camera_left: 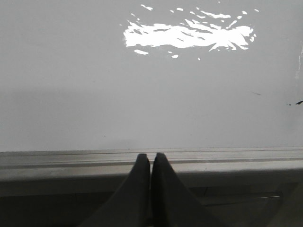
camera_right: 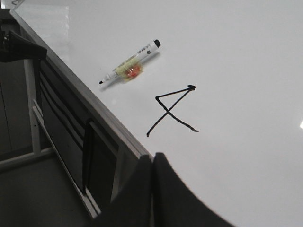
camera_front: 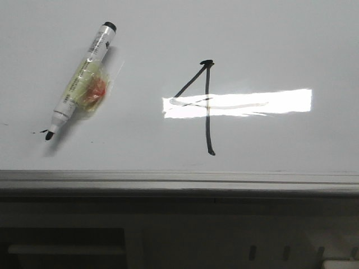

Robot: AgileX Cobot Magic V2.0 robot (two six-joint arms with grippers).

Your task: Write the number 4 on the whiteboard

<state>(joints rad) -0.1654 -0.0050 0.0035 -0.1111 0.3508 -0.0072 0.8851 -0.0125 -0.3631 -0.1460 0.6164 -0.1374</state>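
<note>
A black number 4 is drawn on the whiteboard, its bar lying across a bright light reflection. The right wrist view shows the same number 4 on the whiteboard. A marker lies uncapped on the board to the 4's left, with tape and something orange round its barrel; it appears again as the marker. My left gripper is shut and empty over the grey edge rail. At the board's edge my right gripper is shut and empty too. Neither gripper shows in the front view.
The grey rail runs along the whiteboard's near edge, with a dark frame below it. Tiny black smudges sit by the marker tip. In the right wrist view, a metal stand and floor lie beside the board.
</note>
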